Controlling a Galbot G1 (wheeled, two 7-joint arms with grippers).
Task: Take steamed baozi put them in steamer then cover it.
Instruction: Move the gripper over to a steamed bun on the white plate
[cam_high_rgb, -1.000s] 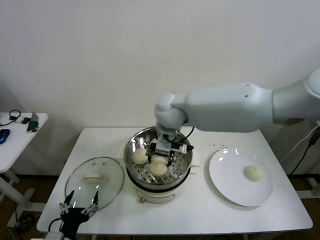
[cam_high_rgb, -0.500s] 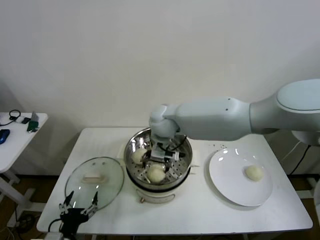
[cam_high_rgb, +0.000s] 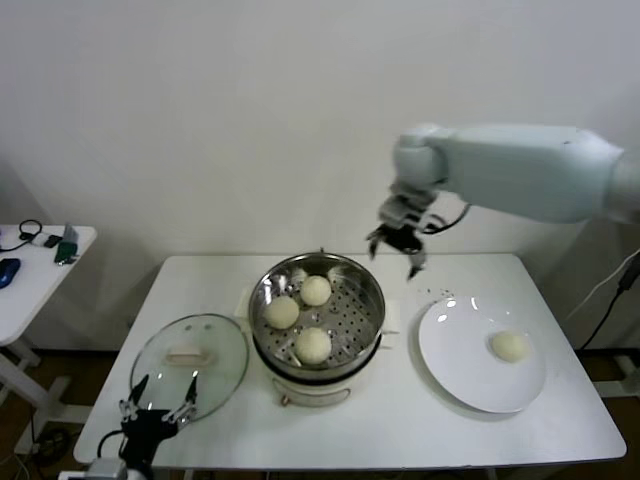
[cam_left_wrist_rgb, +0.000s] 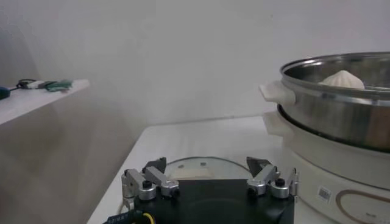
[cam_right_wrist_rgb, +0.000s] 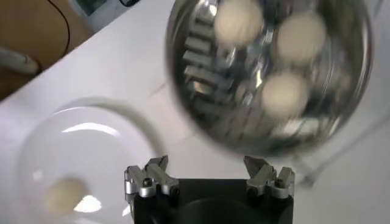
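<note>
Risk: right gripper (cam_high_rgb: 397, 247), jaws apart & empty above the table betw. steamer (cam_high_rgb: 372, 300) (3 baozi inside) & plate (cam_high_rgb: 455, 355), may nudge last baozi (cam_high_rgb: 508, 346) off when grabbing; left gripper (cam_high_rgb: 158, 412) idle, spread, near cover (cam_high_rgb: 190, 365).

left pincer (cam_high_rgb: 158, 413) arm cut off by edge, steamer (cam_right_wrist_rgb: 268, 73) blurred

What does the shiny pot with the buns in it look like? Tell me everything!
The steamer is a round, shiny metal basket with lots of little holes in its bottom. It sits upright on a cream-white cooker base in the middle of the table, and a small white handle sticks out at its side. Three buns lie inside it, spaced apart. It has no lid on; the glass lid lies flat on the table beside it. No pincer touches it.
</note>
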